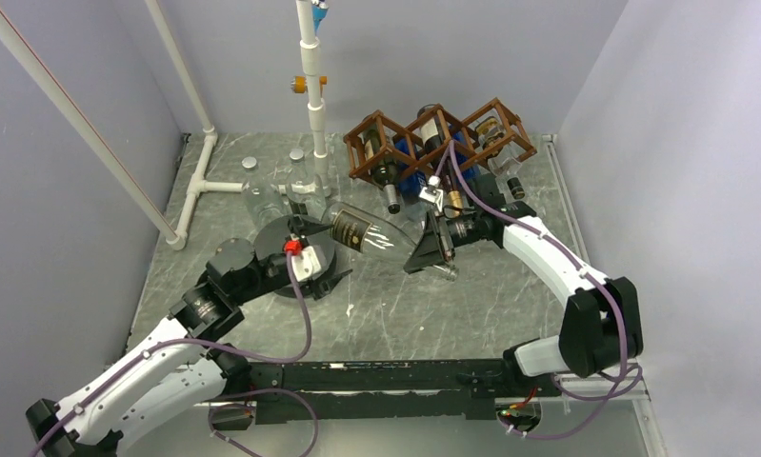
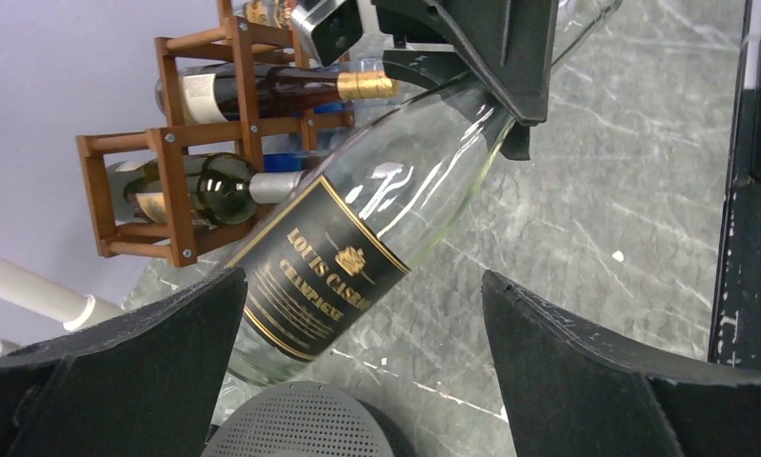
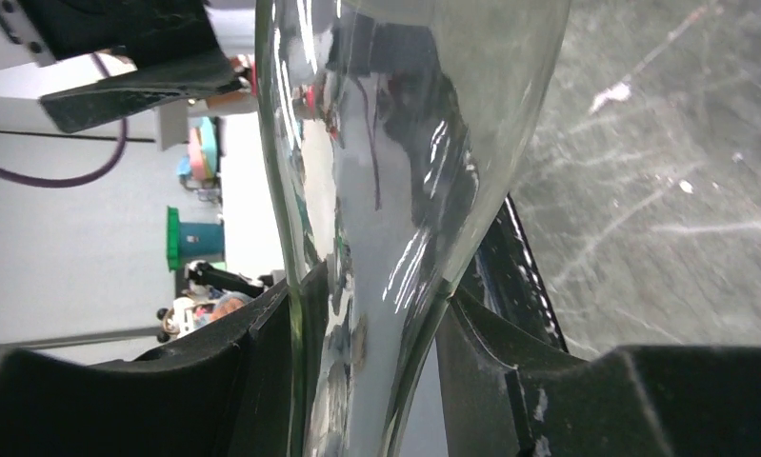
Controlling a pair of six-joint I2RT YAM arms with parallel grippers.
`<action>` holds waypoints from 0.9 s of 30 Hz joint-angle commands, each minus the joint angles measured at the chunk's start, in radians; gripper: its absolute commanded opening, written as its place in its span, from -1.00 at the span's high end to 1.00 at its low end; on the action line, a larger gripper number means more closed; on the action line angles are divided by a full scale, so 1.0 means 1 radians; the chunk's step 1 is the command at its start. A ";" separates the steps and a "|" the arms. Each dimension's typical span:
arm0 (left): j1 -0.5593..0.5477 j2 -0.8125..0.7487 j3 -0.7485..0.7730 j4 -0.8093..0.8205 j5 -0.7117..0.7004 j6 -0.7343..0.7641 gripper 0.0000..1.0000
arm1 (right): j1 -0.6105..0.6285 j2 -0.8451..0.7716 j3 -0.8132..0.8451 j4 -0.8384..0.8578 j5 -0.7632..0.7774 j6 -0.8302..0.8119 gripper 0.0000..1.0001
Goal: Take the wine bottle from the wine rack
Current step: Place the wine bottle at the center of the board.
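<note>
Black fingers of my right pincer [image 3: 376, 328] pinch the narrowing shoulder of the clear glass wine bottle [image 2: 386, 205]. The bottle is held slanted well above the grey marbled bench [image 1: 405, 314], out of the wine rack [image 1: 433, 133] and just in front of it. Its base is clear of the bench. My left pincer [image 1: 321, 249] stands spread wide at the bottle's base end, a finger on either side of the black-and-gold label. Beyond, the brown wooden rack sits at the back of the bench, other bottles [image 2: 214, 186] lying in its cells.
</note>
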 commanded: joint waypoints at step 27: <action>-0.390 0.546 -0.035 0.448 -0.253 0.231 -0.99 | 0.094 0.007 0.119 -0.431 0.308 -0.557 1.00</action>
